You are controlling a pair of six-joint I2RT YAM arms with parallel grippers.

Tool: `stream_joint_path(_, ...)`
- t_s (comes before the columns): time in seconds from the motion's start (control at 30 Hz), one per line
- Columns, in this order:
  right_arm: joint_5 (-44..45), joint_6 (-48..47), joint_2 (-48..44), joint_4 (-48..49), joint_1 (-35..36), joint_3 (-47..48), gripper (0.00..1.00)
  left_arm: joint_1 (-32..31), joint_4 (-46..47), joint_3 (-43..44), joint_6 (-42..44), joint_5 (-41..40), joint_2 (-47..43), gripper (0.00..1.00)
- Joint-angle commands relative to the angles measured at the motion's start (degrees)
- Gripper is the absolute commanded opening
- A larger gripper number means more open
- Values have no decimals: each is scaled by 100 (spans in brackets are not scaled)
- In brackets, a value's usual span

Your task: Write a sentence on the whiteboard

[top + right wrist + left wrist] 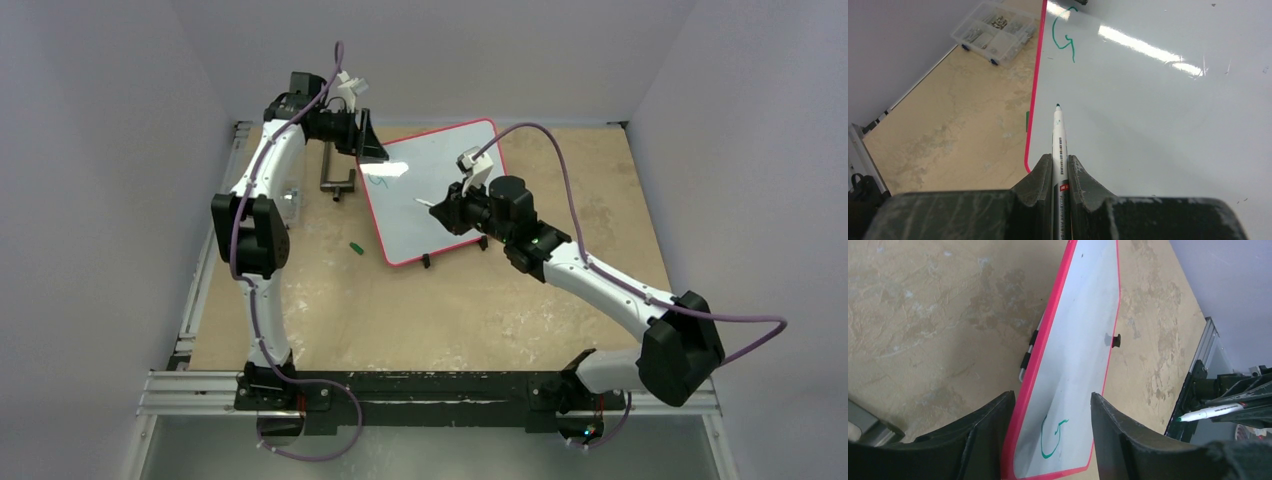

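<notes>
The whiteboard (440, 190), glossy white in a thin red frame, lies slanted on the table. Of the sentence there is one green letter, like a G (1053, 437), near the board's far left corner (1064, 30). My left gripper (372, 150) hangs over that corner, open, and the corner and the letter show between its fingers (1052, 400). My right gripper (1060, 157) is shut on a white marker (1058, 135) with a green tip. The tip points at the board's bare surface near its left edge (420, 201). I cannot tell whether it touches.
A small green cap (354, 246) lies on the tan table left of the board. A clear parts box (995, 30) and a metal bracket (335, 180) sit by the left arm. Two black clip feet (426, 262) stand at the board's near edge.
</notes>
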Motion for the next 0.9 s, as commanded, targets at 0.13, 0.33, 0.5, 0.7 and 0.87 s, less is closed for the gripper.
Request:
stream_joint_path(0.13, -188, -90, 190, 114, -30, 670, 0, 155, 322, 1038, -281, 1226, 747, 51)
stream_joint_path(0.33, -263, -83, 437, 22, -35, 880, 0, 216, 448, 993, -249, 1181, 839, 45)
stream_joint_path(0.5, -360, -88, 538, -37, -30, 1025, 0, 219, 1049, 869, -622, 1366, 932, 54)
stream_joint_path(0.7, -365, -86, 557, -78, -32, 1043, 0, 217, 1481, 914, -1009, 1503, 1089, 53)
stream_joint_path(0.87, -394, -60, 596, -78, -30, 1075, 0, 201, 1453, 1058, -1035, 1531, 1283, 50)
